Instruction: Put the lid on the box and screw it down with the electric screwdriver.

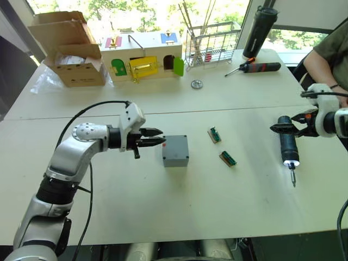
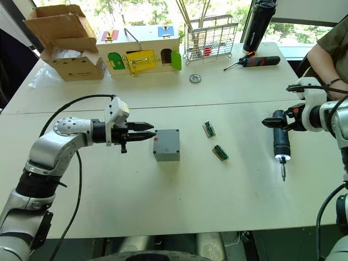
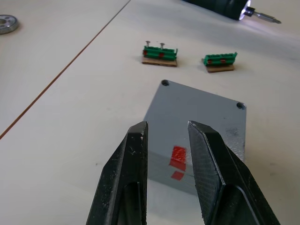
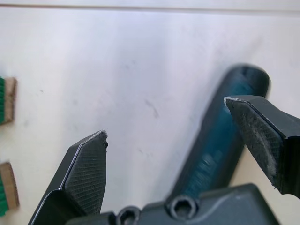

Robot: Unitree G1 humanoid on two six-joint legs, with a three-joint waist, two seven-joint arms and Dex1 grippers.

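Note:
The grey box [image 1: 175,156] stands in the middle of the white table, with a small red mark [image 3: 178,155] on the side facing my left gripper. The flat grey lid [image 3: 197,110], with holes at its corners, lies flush on top of it. My left gripper [image 1: 162,136] hovers just left of the box at lid height, open, with nothing between its fingers. The black electric screwdriver [image 1: 287,145] lies on the table at the right, its tip light on and its bit pointing to the near edge. My right gripper [image 1: 283,126] hangs wide open over its rear end.
Two green terminal blocks [image 1: 215,134] [image 1: 228,158] lie between box and screwdriver. At the back stand a cardboard box [image 1: 70,49], a colourful latch box [image 1: 142,54], a wire rack [image 1: 212,46], a black bottle [image 1: 260,30], a hand screwdriver [image 1: 258,67] and a washer [image 1: 197,84]. A person [image 1: 326,54] sits at the right.

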